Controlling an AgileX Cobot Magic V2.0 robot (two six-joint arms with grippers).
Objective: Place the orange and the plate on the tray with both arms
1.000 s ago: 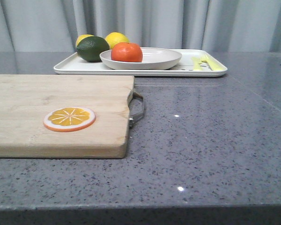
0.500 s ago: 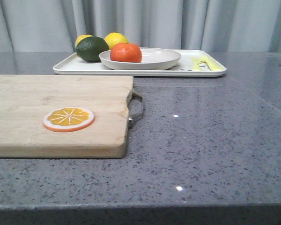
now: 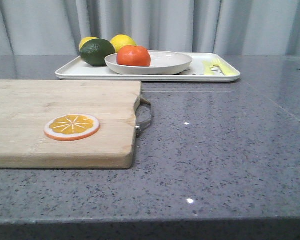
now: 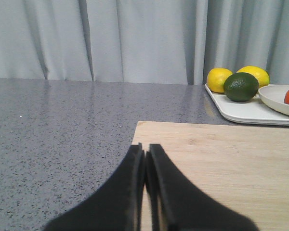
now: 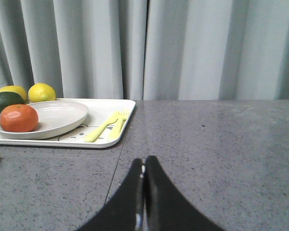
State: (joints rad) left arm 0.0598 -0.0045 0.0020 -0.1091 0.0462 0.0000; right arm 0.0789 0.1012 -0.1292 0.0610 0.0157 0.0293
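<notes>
orange point(image 3: 133, 55) sits in plate point(image 3: 149, 63) on tray point(image 3: 147, 73) — both grippers' jaws pressed together, empty.

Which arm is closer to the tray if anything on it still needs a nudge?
Right, probably. In the right wrist view the right gripper faces the tray over bare counter, with plate and orange already on it. The left gripper sits over the cutting board, tray off to the side. Both fingers closed, empty.
</notes>
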